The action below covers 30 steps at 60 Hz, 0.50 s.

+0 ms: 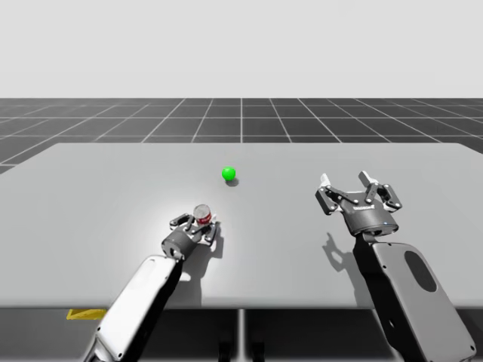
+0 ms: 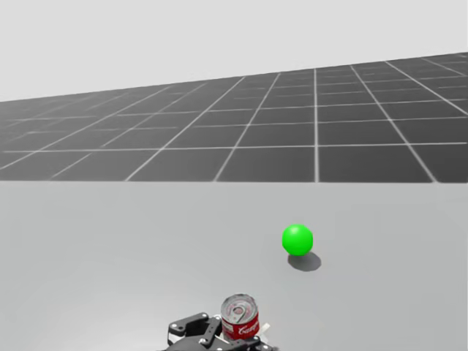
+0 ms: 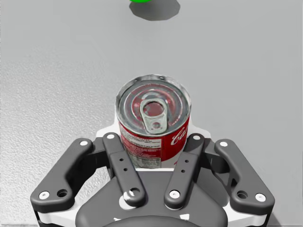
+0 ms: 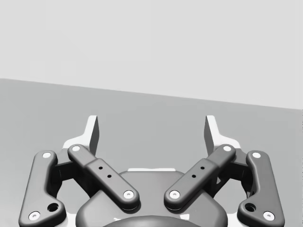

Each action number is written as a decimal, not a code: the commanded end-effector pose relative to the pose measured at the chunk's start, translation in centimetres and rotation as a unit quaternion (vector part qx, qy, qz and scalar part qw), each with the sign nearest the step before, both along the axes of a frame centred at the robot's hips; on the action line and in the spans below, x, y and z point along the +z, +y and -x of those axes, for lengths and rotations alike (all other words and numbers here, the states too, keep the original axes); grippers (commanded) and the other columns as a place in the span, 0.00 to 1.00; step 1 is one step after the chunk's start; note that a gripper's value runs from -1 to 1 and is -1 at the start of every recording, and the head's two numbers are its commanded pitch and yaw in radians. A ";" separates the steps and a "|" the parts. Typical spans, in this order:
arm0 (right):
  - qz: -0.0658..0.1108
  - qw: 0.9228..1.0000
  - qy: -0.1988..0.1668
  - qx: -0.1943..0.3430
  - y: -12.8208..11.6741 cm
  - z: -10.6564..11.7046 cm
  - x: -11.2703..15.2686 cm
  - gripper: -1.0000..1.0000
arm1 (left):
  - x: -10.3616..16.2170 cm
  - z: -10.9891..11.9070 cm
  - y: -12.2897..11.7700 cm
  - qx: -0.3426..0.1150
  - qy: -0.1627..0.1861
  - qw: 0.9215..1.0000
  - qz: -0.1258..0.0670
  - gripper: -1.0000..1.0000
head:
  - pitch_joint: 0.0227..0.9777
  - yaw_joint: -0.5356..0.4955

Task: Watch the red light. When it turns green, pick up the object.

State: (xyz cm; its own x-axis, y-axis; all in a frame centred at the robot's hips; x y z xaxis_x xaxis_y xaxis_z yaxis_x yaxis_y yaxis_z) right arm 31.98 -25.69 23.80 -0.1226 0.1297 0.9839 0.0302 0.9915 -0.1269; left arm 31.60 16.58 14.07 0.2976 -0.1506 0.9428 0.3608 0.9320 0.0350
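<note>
One light, a small ball (image 1: 229, 174), showing green, sits on the grey table (image 1: 90, 226) toward the far middle; no red on it. In the head view the same green ball (image 2: 297, 240) lies beyond the can and a bit to its right.

One red can (image 1: 202, 215), silver top with pull tab, upright, nearer than the light and left of centre. The left gripper (image 1: 195, 226) is clamped on it. The left wrist view shows the can (image 3: 154, 123) between the jaws of the left gripper (image 3: 154, 137), touched from both sides. I cannot tell whether the can is lifted or still on the table. In the head view the can (image 2: 240, 318) stands in the left gripper (image 2: 219, 333).

Two grippers in total. The right gripper (image 1: 358, 197) is on the right side of the table, well apart from can and light. Its wrist view shows the right gripper (image 4: 152, 130) with jaws spread wide, nothing between.

One yellow scrap (image 1: 87, 314) lies below the table's near edge, left.
</note>
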 end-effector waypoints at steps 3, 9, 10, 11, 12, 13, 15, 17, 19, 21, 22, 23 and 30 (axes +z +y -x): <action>0.007 1.000 0.002 -0.001 0.0 -0.2 -0.2 0.00 | 1.0 0.8 -0.1 -0.052 -0.002 0.999 -0.001 1.00 | 0.43 0.75; 0.010 1.000 0.004 0.001 0.0 -0.2 -0.4 0.00 | 3.5 0.8 0.1 -0.052 -0.019 0.998 0.003 1.00 | 0.44 0.75; 0.011 1.000 0.004 0.001 0.0 -0.2 -0.4 0.00 | 3.8 0.8 0.1 -0.051 -0.019 0.999 0.004 1.00 | 0.44 0.75; 0.011 1.000 0.005 0.001 0.0 -0.2 -0.4 0.00 | 4.7 0.8 0.1 -0.048 -0.024 0.999 0.009 1.00 | 0.44 0.75; 0.011 1.000 0.005 0.001 0.0 -0.2 -0.4 0.00 | 5.0 0.7 0.1 -0.048 -0.025 0.998 0.010 1.00 | 0.44 0.75; 0.011 1.000 0.006 0.001 0.0 -0.2 -0.4 0.00 | 5.3 0.7 0.2 -0.047 -0.027 0.998 0.011 1.00 | 0.44 0.75; 0.012 1.000 0.006 0.001 0.1 -0.2 -0.4 0.00 | 6.0 0.7 0.2 -0.044 -0.033 0.998 0.014 1.00 | 0.44 0.75; 0.012 1.000 0.007 0.001 0.0 -0.2 -0.4 0.00 | 7.2 0.6 0.2 -0.042 -0.046 0.998 0.017 1.00 | 0.44 0.75; 0.012 1.000 0.008 0.000 0.1 -0.2 -0.4 0.00 | 8.2 0.5 0.3 -0.039 -0.056 0.998 0.016 1.00 | 0.44 0.75; 0.012 1.000 0.009 0.000 0.1 -0.2 -0.5 0.00 | 9.2 0.5 0.3 -0.038 -0.066 0.997 0.016 1.00 | 0.44 0.75; 0.012 1.000 0.009 0.000 0.1 -0.2 -0.5 0.00 | 9.6 0.5 0.3 -0.038 -0.070 0.997 0.016 1.00 | 0.44 0.75; 0.012 1.000 0.009 0.000 0.1 -0.2 -0.5 0.00 | 10.2 0.4 0.3 -0.038 -0.077 0.996 0.015 1.00 | 0.44 0.75; 0.012 1.000 0.009 -0.001 0.1 -0.2 -0.4 0.00 | 13.8 0.4 0.1 -0.033 -0.113 0.993 0.021 1.00 | 0.43 0.75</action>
